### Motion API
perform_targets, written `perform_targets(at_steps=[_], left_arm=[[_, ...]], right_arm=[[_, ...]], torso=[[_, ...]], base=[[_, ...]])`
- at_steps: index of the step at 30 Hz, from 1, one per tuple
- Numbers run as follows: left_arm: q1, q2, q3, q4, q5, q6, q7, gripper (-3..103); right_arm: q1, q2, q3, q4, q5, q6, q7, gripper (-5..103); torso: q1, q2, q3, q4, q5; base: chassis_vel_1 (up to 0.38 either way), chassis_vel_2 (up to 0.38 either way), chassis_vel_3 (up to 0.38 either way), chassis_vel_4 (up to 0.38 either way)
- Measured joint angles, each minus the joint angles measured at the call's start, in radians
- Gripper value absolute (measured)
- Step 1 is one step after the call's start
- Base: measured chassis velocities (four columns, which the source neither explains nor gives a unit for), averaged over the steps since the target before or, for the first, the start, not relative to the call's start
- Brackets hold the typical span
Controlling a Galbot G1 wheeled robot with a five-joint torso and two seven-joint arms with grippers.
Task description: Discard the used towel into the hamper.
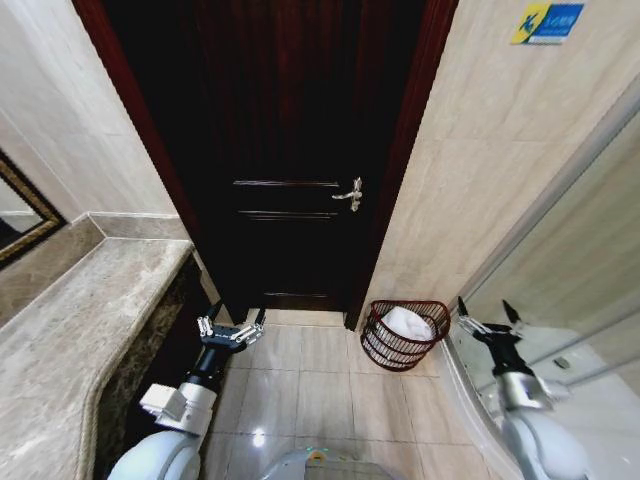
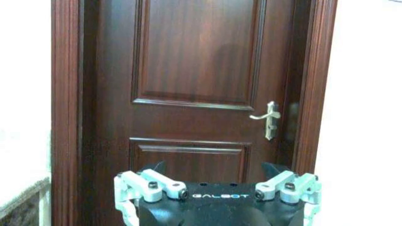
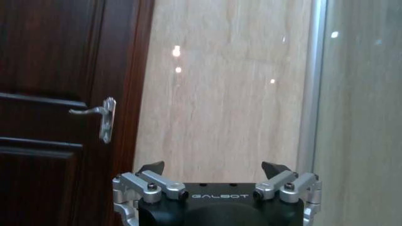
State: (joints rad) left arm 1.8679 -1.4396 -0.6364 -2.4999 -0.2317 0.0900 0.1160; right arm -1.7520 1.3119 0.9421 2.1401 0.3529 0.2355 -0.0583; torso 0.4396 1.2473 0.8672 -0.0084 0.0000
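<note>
Nearest, the left hand (image 1: 232, 327) is seen held low over the tiled floor (image 1: 300, 385) beside the marble surface (image 1: 70, 330), its fingers spread and nothing between them; in the left wrist view the same hand (image 2: 217, 176) is cut off at the frame edge, but its fingers are made out to their dark tips; the right hand (image 1: 487, 313) is held up against the glass partition (image 1: 590, 270), likewise released and empty, with its fingertips dark against the wall in the right wrist view (image 3: 213, 172). Farther off, the hamper (image 1: 404, 335) is found on the floor in the corner between the door frame and the tiled wall (image 1: 480, 150); it is a dark reddish-brown wire basket, tilted toward the camera; a white towel (image 1: 408, 322) lies inside it, partly hidden by the rim. Beyond, the dark wooden door (image 1: 290, 150) is closed; its silver handle (image 1: 350, 194) is seen.
</note>
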Motion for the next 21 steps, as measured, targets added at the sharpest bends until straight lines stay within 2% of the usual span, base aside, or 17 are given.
perform_targets(at_steps=[2,9,21], left_arm=[[0.0,0.0,0.0,0.0,0.0,0.0,0.0,99],[0.0,0.0,0.0,0.0,0.0,0.0,0.0,99],[0.0,0.0,0.0,0.0,0.0,0.0,0.0,99]], right_arm=[[-0.058,0.06,0.0,0.049,-0.02,0.035,-0.005,100],[-0.156,0.151,-0.025,0.177,-0.061,0.087,-0.009,100],[-0.207,0.203,-0.065,0.264,-0.116,0.136,0.014,100]], torso=[[0.0,0.0,0.0,0.0,0.0],[0.0,0.0,0.0,0.0,-0.0003],[0.0,0.0,0.0,0.0001,-0.0001]], base=[[0.0,0.0,0.0,0.0],[0.0,0.0,0.0,0.0],[0.0,0.0,0.0,0.0]])
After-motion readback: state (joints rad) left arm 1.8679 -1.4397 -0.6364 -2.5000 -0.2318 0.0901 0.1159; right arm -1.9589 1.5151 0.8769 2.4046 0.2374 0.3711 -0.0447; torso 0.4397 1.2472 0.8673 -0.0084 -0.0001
